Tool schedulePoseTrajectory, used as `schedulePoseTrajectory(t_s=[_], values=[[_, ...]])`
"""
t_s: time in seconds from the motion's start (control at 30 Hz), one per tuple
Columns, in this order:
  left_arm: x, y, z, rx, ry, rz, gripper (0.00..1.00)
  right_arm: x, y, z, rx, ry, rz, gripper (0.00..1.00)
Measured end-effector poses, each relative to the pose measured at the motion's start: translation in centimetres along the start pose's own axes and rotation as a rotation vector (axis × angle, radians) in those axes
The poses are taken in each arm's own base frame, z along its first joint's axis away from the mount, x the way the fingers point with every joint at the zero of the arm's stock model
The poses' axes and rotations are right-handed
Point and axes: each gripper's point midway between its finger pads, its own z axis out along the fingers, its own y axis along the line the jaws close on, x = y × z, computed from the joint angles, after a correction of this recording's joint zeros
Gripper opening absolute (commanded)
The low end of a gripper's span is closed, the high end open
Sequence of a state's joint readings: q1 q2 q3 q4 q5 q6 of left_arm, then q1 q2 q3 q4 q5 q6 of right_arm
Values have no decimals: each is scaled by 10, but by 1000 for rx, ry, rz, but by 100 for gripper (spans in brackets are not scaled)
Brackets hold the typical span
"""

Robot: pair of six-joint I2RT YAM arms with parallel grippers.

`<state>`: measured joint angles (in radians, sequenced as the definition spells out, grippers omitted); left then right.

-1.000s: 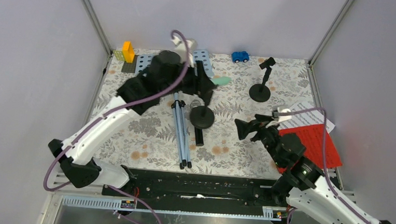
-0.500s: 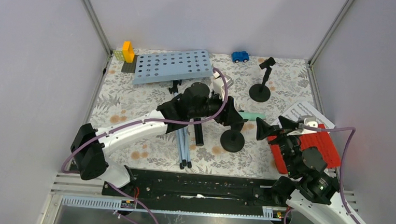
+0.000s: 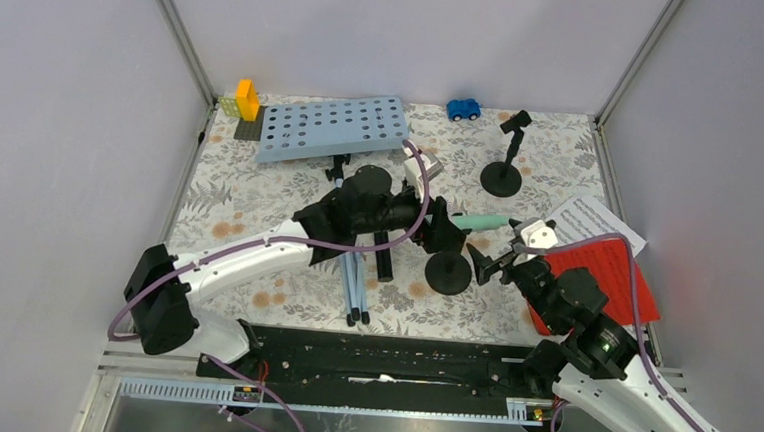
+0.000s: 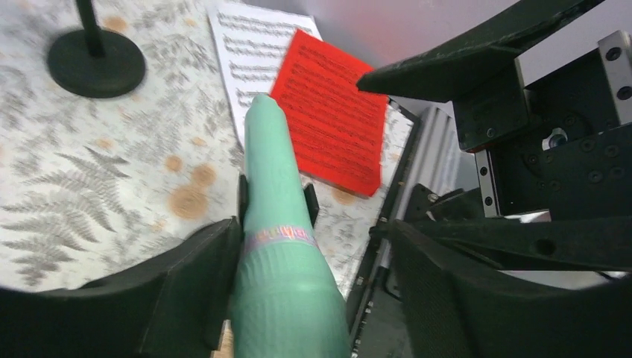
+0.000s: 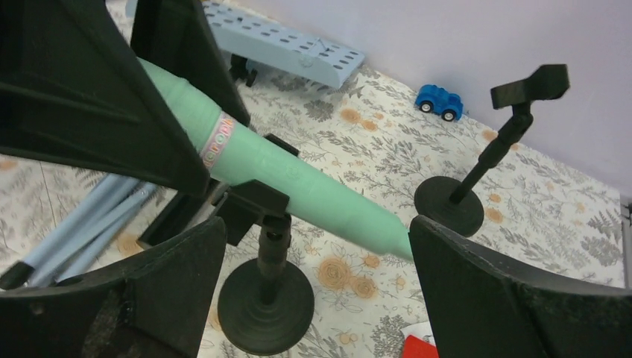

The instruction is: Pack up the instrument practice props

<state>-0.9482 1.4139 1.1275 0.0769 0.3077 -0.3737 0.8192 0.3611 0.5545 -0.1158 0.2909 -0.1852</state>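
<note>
Right gripper point(image 3: 488, 263) has swung left since half a second ago and now sits just beside the near holder point(image 3: 448, 271). The left gripper point(image 3: 449, 230) has loosened around the mint mic point(image 3: 485, 222).

The left arm reaches from the near left corner to the middle of the flowered table point(image 3: 257, 228). The mint mic lies tilted in the near holder's clip point(image 4: 309, 203), its slim end pointing right. From the left wrist, it leans on one finger point(image 4: 186, 283), with a clear gap to the other. The jaws stand wider than the mic and are not gripping it.

The right fingers are spread wide and empty. From the right wrist, they frame the mic's slim end and the near holder.

- Far holder point(image 3: 502, 173): upright, well apart, toward the back right.
- Rack point(image 3: 333, 128): flat along the back edge, its legs point(image 3: 353, 289) running toward the near edge.
- Black mic point(image 3: 384, 264): just beside the legs.
- Red sheet point(image 3: 610, 275): at the right edge, partly under the right arm, with the white sheet point(image 3: 588, 217) peeking out behind it.
- Car point(image 3: 464, 109): at the back.
- Bricks point(image 3: 247, 100): in the back left corner.
</note>
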Motion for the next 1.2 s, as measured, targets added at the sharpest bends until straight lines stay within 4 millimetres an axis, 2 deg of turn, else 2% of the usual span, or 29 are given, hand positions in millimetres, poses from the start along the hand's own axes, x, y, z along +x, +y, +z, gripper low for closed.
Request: schedulePoseTrajectory(t_s=[0.03,0.1,0.33,0.47,0.57,0.7,0.77,0.83,0.93,1.07,1.13,1.2], values=[[-2,0,-2,-7,-6,11,93,2,2,1,-14,13,-20,100],[-10,0,-9,-21,-28,33,99,5,7,4,-52,46,-75,100],[-50,-7,-28,-60,-122,97,99,6,26,11,-194,76,-233,100],[-60,-9,-44,-86,-148,128,99,10,37,12,-279,95,-306,100],[-61,-7,-69,-121,-202,155,99,5,46,12,-346,114,-334,100],[-37,-1,-113,-150,-301,177,99,-2,54,14,-407,106,-374,100],[-20,2,-129,-136,-361,185,99,1,57,11,-440,108,-398,100],[2,7,-135,-124,-389,182,98,0,61,10,-469,94,-426,100],[37,18,-134,-93,-427,179,93,-4,65,10,-501,60,-477,100],[86,35,-121,-67,-408,195,86,-11,66,13,-521,11,-555,100],[97,38,-112,-47,-386,225,83,-13,67,16,-533,-2,-599,100],[97,33,-105,-2,-396,271,83,-16,69,22,-551,-6,-644,100]])
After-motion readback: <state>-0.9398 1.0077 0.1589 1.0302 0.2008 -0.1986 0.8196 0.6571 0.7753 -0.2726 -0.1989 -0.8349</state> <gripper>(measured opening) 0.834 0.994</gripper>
